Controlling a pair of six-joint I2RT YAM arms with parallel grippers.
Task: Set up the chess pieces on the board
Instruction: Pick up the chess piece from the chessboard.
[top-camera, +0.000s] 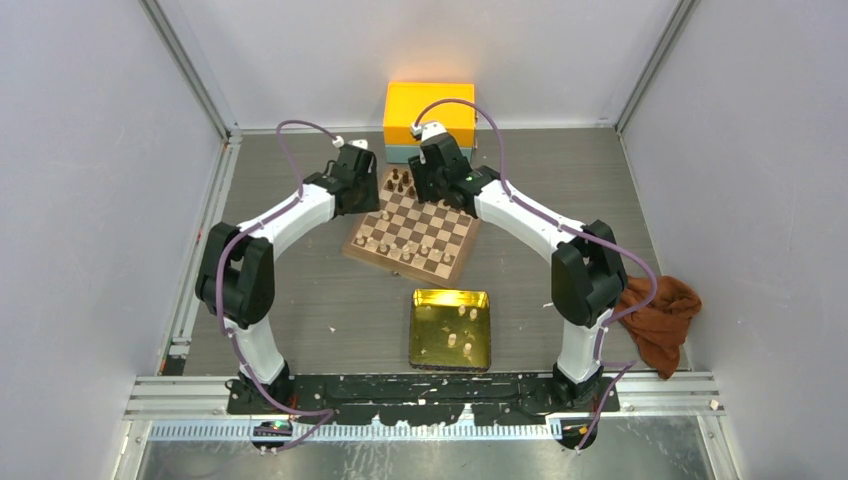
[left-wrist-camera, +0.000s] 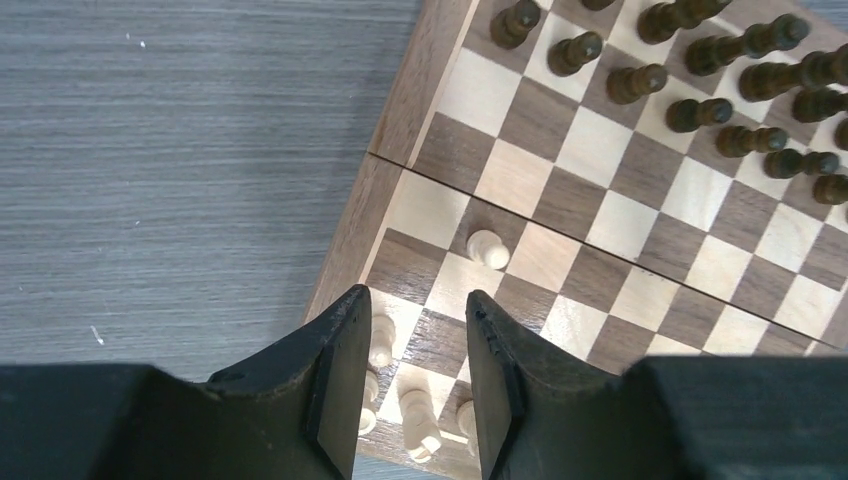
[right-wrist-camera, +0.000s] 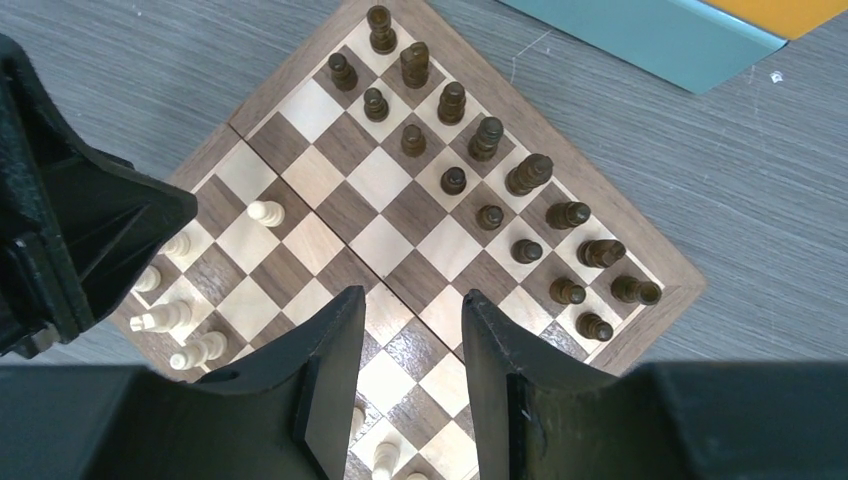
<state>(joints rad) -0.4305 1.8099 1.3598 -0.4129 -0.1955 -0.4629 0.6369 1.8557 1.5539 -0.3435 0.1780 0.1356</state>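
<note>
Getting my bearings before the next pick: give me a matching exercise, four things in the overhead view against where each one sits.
Things:
1. board
2. gold tray
3. orange box
4. brown cloth

Places:
A. outside the right arm, off to its right
B. far side, beyond the board
C. near side of the board, between the two arms
D. centre of the scene

Pairs: 1-D, 2-C, 3-B, 4-A
</note>
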